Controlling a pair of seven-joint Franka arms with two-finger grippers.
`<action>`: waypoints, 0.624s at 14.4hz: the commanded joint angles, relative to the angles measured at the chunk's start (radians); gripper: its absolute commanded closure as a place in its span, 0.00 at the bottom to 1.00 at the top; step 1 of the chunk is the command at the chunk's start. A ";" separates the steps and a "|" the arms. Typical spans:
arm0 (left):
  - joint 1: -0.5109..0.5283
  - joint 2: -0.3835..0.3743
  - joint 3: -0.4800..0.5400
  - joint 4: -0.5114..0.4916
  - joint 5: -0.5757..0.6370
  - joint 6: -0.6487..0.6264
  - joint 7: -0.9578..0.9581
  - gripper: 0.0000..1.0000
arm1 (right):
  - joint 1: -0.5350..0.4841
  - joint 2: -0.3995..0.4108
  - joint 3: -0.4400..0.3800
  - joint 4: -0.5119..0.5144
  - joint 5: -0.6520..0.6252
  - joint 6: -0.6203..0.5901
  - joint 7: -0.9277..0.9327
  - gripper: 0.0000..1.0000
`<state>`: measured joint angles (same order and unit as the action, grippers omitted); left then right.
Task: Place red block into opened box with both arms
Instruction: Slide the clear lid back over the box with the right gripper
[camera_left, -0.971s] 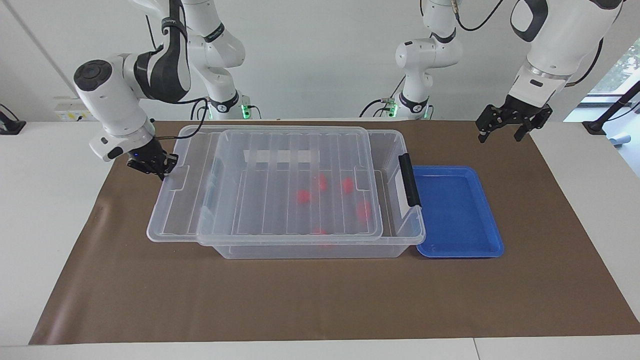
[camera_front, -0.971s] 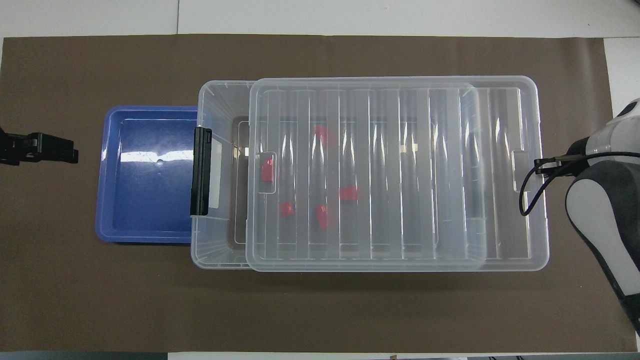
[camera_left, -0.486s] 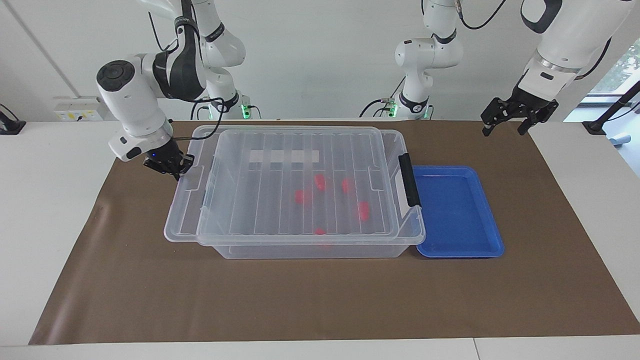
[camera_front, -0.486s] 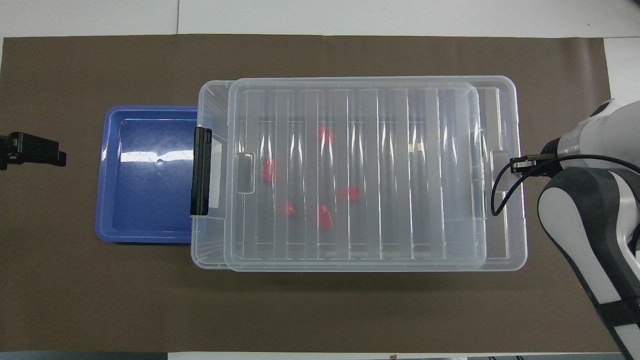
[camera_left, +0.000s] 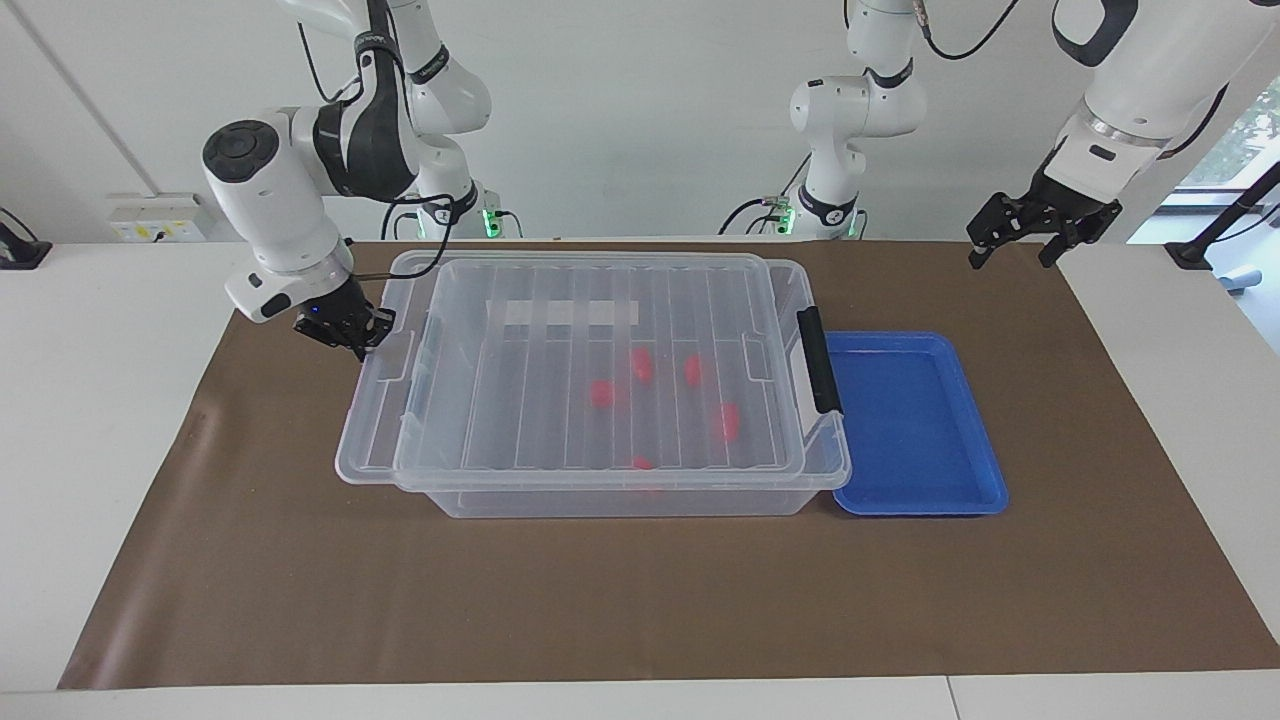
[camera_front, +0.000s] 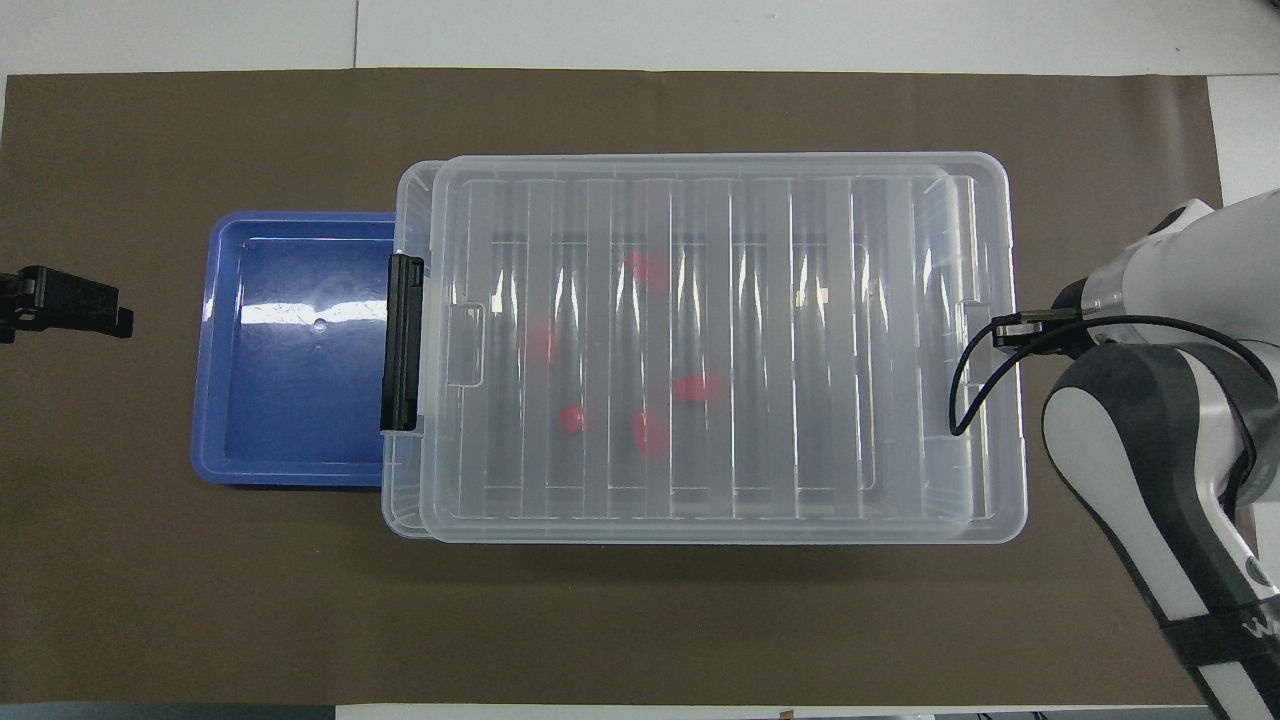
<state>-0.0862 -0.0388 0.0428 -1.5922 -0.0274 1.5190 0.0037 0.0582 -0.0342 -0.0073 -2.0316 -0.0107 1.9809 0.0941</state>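
The clear box (camera_left: 822, 470) stands mid-mat with its ribbed lid (camera_left: 600, 300) lying flat on top, covering nearly all of it. Several red blocks (camera_left: 601, 392) show through the lid on the box floor (camera_front: 700, 387). My right gripper (camera_left: 345, 332) is shut, its tips against the lid's end edge at the right arm's end of the box. From overhead, that gripper shows in front of the right arm (camera_front: 1140, 420). Over the mat's short edge beside the left arm's base, my left gripper (camera_left: 1040, 228) hangs open and empty in the air (camera_front: 65, 305).
An empty shallow blue tray (camera_left: 915, 420) sits against the box's black-latched end (camera_left: 818, 360), toward the left arm's end (camera_front: 300, 350). A brown mat (camera_left: 600, 600) covers the table, with bare mat on the side of the box farther from the robots.
The lid has slid toward the left arm's end with my shut right gripper following at its end edge, and now covers almost all of the box. The left gripper has barely moved.
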 joint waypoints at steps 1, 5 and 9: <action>-0.007 0.022 -0.003 0.043 -0.008 -0.037 0.013 0.00 | 0.032 -0.021 0.006 -0.022 0.012 -0.002 0.051 1.00; -0.007 0.016 -0.004 0.035 -0.009 -0.033 0.015 0.00 | 0.058 -0.021 0.006 -0.022 0.012 0.001 0.087 1.00; 0.005 0.011 -0.020 0.029 -0.009 -0.037 0.015 0.00 | 0.058 -0.021 0.006 -0.021 0.012 -0.001 0.084 1.00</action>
<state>-0.0869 -0.0364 0.0326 -1.5877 -0.0274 1.5145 0.0040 0.1183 -0.0357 -0.0049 -2.0343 -0.0097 1.9809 0.1664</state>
